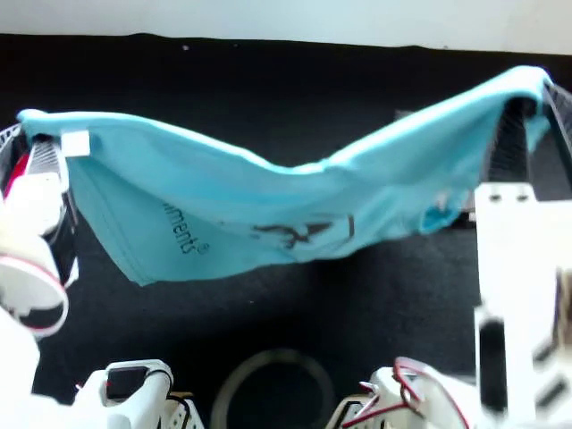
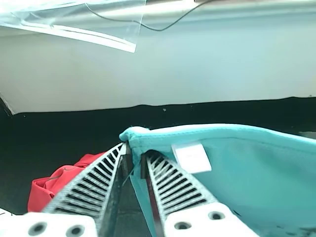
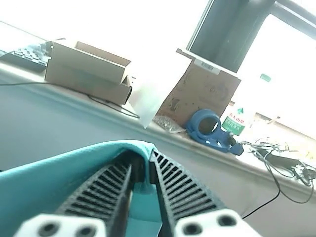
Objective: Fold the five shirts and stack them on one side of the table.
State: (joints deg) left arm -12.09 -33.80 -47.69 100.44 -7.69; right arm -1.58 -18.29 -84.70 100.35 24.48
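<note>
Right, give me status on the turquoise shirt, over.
Left gripper and right gripper both shut on turquoise shirt. Shirt held up between them, sagging in middle. Red garment bunched by left gripper.

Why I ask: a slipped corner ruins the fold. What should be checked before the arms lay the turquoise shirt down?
1. Left gripper grip on the turquoise shirt: ok, shut on a corner beside the white label.
2. Right gripper grip: ok, shut on the opposite edge.
3. Shirt taut between the arms: not ok, it sags in the middle.
4. Landing area on the black table: cannot tell, the shirt hides much of it.
5. Red shirt out of the way: cannot tell; it lies crumpled on the table near the left gripper.
</note>
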